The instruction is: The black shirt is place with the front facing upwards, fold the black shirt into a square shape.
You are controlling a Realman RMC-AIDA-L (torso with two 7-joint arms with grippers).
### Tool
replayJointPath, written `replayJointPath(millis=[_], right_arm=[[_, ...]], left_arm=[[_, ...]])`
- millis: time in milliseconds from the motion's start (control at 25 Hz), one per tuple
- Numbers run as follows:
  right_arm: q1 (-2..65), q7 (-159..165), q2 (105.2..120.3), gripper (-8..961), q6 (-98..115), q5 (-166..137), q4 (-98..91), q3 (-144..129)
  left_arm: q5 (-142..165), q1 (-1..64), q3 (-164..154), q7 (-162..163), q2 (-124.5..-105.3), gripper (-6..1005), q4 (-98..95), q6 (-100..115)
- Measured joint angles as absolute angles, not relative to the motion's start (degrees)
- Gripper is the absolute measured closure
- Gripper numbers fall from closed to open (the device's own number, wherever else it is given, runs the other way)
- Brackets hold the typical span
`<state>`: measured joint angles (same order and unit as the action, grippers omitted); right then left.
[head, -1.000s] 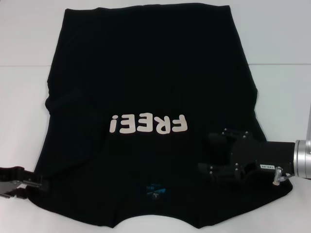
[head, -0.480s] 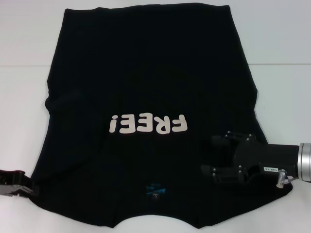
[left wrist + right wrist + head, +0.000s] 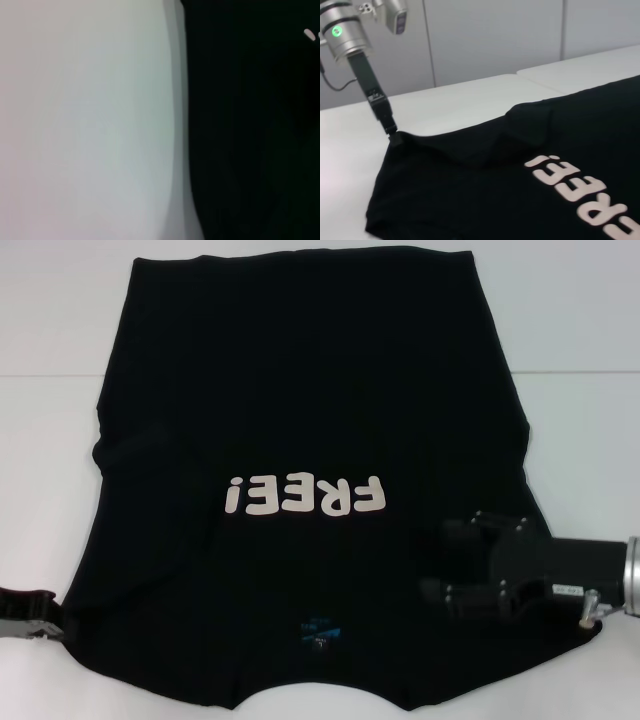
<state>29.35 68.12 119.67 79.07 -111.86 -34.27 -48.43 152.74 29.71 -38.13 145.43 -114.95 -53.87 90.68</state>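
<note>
The left gripper (image 3: 62,620) is seen at the left edge of the head view, low on the white table (image 3: 45,390), its tip meeting the near-left edge of the black shirt (image 3: 300,390). In the right wrist view the same gripper (image 3: 396,137) is shown slanting down from its silver wrist, with the tip at the shirt's corner; whether fabric is pinched cannot be told, and the jaw spacing is not discernible. In the left wrist view only bare table surface (image 3: 85,125) beside the shirt's edge (image 3: 250,140) is shown.

The black shirt is spread flat, front up, across the middle of the table, with the white "FREE!" lettering (image 3: 305,497) reading upside down in the head view and the small blue neck label (image 3: 320,630) near the close edge. No containers are present.

The right gripper (image 3: 432,565) is extended horizontally from the right over the shirt's near-right area, close to the fabric. Its jaws are fully open against the black cloth.
</note>
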Motion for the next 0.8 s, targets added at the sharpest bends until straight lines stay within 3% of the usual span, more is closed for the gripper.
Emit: replayJointPath(millis=[280, 600, 800], right_arm=[[28.6, 97.9, 119.00, 26, 81.5, -121.0, -50.4, -48.1], [35.3, 140.2, 113.94, 25, 97.0, -141.7, -63.7, -44.4], [39.3, 145.1, 114.31, 99, 100.4, -155.8, -63.5, -41.6]], left_arm=[[151.4, 29.9, -37.7, 143.0, -114.86, 951, -54.0, 90.6], [149.4, 29.9, -35.8, 140.4, -114.37, 954, -54.0, 91.0], [148.8, 30.0, -35.3, 139.3, -114.35, 955, -54.0, 91.1]])
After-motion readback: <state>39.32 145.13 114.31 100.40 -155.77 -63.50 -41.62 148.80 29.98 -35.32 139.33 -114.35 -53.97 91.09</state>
